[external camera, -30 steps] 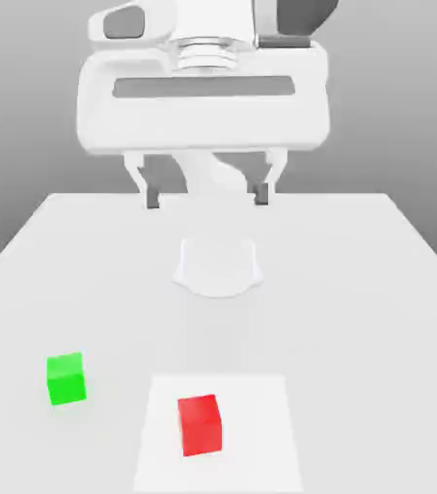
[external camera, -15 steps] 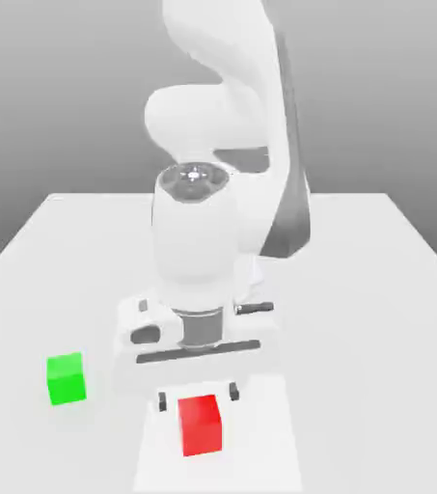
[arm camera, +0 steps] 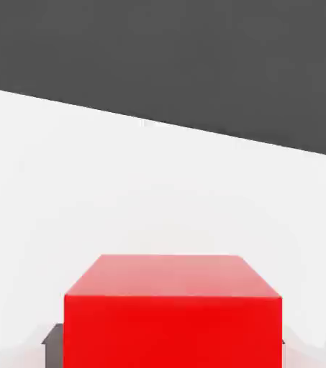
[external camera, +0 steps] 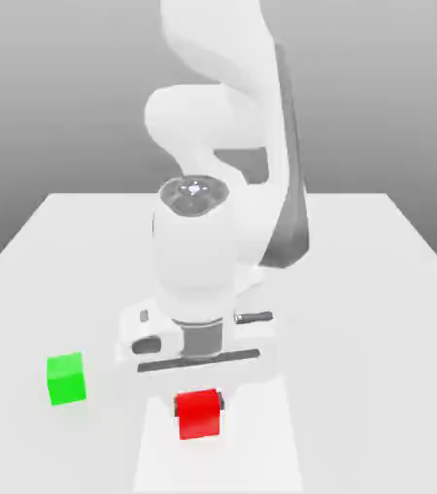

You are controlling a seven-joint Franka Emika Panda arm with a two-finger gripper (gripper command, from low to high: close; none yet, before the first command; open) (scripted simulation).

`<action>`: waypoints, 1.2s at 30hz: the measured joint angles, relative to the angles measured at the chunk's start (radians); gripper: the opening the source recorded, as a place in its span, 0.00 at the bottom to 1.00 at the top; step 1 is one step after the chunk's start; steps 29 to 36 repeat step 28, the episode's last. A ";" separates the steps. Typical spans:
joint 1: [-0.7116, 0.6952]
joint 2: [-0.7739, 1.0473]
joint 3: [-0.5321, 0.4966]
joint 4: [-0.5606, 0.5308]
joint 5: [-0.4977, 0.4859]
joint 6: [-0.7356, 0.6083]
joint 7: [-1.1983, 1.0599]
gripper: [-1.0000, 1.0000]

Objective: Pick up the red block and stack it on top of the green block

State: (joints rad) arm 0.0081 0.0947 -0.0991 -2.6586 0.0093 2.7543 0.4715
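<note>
Exterior view: the white arm (external camera: 224,145) is bent low over the white table (external camera: 376,289), and the gripper (external camera: 200,401) has its 2 fingers clamped against the sides of the red block (external camera: 199,415), gripping it. The block is held just above the paler square patch (external camera: 260,453) near the table's front edge. The green block (external camera: 66,378) stands apart on the exterior view's left, untouched.

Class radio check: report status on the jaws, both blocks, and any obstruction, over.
Gripper jaws shut on red block, block still low over the table. Green block apart, toward the exterior view's left, top bare. Nothing between them.
</note>
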 joint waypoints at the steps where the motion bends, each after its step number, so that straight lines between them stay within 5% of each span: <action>1: -0.026 -0.019 -0.014 -0.006 -0.012 -0.012 -0.036 0.00; 15: -0.310 -0.188 -0.201 -0.091 -0.078 -0.094 -0.729 0.00; 25: -0.317 0.014 -0.177 -0.085 0.103 0.092 -0.911 0.00; 26: -0.320 0.032 -0.171 -0.085 0.120 0.109 -0.922 1.00; 36: -0.320 0.032 -0.171 -0.085 0.120 0.109 -0.922 1.00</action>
